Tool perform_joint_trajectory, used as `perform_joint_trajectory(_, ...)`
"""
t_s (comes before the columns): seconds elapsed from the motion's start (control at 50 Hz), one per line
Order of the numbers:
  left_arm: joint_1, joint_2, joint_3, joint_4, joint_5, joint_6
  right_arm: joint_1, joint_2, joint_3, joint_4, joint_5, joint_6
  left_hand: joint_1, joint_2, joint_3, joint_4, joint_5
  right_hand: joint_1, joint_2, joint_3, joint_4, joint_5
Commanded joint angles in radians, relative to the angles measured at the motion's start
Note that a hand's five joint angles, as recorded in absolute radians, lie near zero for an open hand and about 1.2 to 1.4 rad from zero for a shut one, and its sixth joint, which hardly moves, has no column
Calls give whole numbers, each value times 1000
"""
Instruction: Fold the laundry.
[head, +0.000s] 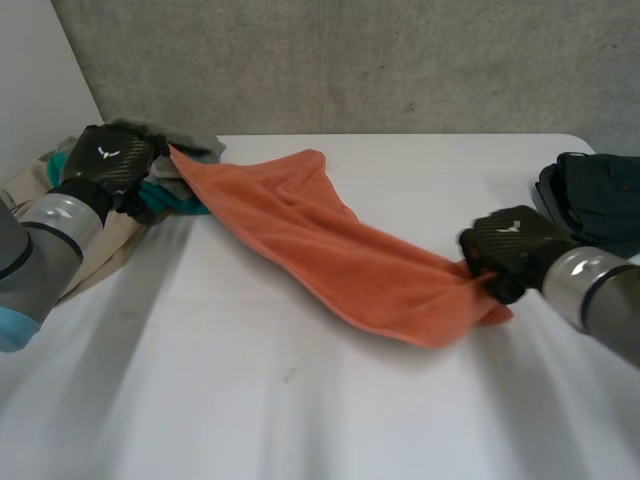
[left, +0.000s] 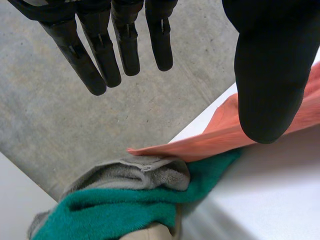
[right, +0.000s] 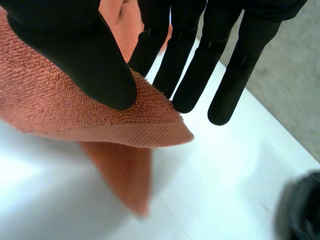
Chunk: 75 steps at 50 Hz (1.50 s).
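Note:
An orange towel (head: 330, 240) lies stretched slantwise across the white table (head: 300, 400), from the laundry pile at the far left toward the right. My right hand (head: 515, 245) is at the towel's right corner; in the right wrist view its thumb (right: 75, 55) pinches the orange towel (right: 60, 110) against the fingers, and the corner droops below them. My left hand (head: 110, 160) hovers over the pile by the towel's far left end. Its fingers (left: 100, 55) are straight and spread with nothing in them, above the orange towel's edge (left: 220, 135).
The pile at the table's left edge holds a grey towel (head: 170, 135), a teal towel (head: 170, 195) and a beige cloth (head: 110, 240). A dark garment (head: 595, 200) lies at the far right. A concrete wall stands behind the table.

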Motion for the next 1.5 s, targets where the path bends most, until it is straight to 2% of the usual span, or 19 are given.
perform_joint_trajectory(0.02, -39, -46, 76, -13, -6, 55, -169, 147, -67, -30, -73, -183, 9, 12, 12, 24, 29, 332, 232, 212, 201, 224)
perform_joint_trajectory(0.04, -43, -52, 86, -16, -6, 61, -174, 159, -79, -30, -73, -184, 6, 9, 9, 21, 26, 189, 89, 69, 58, 81)
perform_joint_trajectory(0.06, -51, -69, 105, -22, -7, 73, -174, 181, -97, -27, -71, -178, 6, 9, 9, 21, 26, -214, -313, -333, -344, -321)
perform_joint_trajectory(0.12, -63, -95, 139, -30, -7, 89, -166, 198, -113, -13, -67, -157, 9, 12, 12, 24, 29, -739, -838, -859, -870, -846)
perform_joint_trajectory(0.14, -72, -113, 164, -35, -7, 101, -156, 195, -117, -1, -57, -132, 9, 12, 12, 24, 29, -827, -927, -947, -958, -935)
perform_joint_trajectory(0.24, -91, -176, 234, -58, -18, 127, -100, 141, -110, 30, -4, -11, 15, 18, 17, 30, 35, -852, -951, -972, -983, -959)
perform_joint_trajectory(0.36, -89, -229, 300, -107, -49, 135, -4, 23, -36, 120, 77, 75, 30, 33, 32, 45, 49, -799, -899, -919, -930, -907)
perform_joint_trajectory(0.44, -86, -235, 308, -121, -53, 124, 38, 25, 45, 125, 107, 74, 30, 33, 32, 45, 49, -770, -869, -890, -901, -877)
perform_joint_trajectory(0.5, -88, -236, 304, -121, -53, 118, 64, 32, 91, 60, 116, 61, 30, 33, 32, 45, 49, -723, -822, -843, -854, -830)
perform_joint_trajectory(0.6, -88, -236, 290, -121, -50, 106, 85, 89, 175, -176, 148, -18, 33, 35, 35, 48, 52, -500, -600, -620, -631, -608)
perform_joint_trajectory(0.66, -88, -232, 279, -121, -46, 104, 85, 129, 189, -267, 166, -60, 33, 35, 35, 48, 52, -523, -622, -643, -654, -630)
perform_joint_trajectory(0.74, -82, -229, 270, -116, -38, 104, 81, 178, 180, -318, 176, -87, 33, 35, 35, 48, 52, -629, -728, -748, -759, -736)
perform_joint_trajectory(0.94, -60, -218, 267, -112, -32, 93, 53, 264, 139, -398, 174, -100, 30, 33, 32, 45, 49, -567, -667, -687, -698, -675)
perform_joint_trajectory(1.0, -57, -215, 261, -110, -32, 89, 42, 275, 133, -413, 173, -104, 30, 33, 32, 45, 49, -181, -281, -301, -312, -289)
perform_joint_trajectory(1.04, -56, -213, 256, -110, -30, 89, 35, 264, 137, -459, 167, -98, 30, 33, 32, 45, 49, 329, 229, 209, 198, 221)
perform_joint_trajectory(1.14, -63, -212, 251, -110, -33, 87, 50, 181, 148, -533, 153, -54, 30, 33, 32, 45, 49, 332, 232, 212, 201, 224)
perform_joint_trajectory(1.2, -75, -210, 254, -107, -38, 81, 91, 88, 107, -505, 119, -22, 18, 21, 20, 33, 38, 332, 232, 212, 201, 224)
perform_joint_trajectory(1.28, -92, -215, 262, -105, -49, 69, 130, -12, -10, -328, 79, 41, -5, -3, -3, 10, 14, 332, 232, 212, 201, 224)
perform_joint_trajectory(1.5, -173, -249, 278, -144, -69, -28, 242, -104, -367, 22, 21, 199, -70, -67, -68, -55, -50, 332, 232, 212, 201, 224)
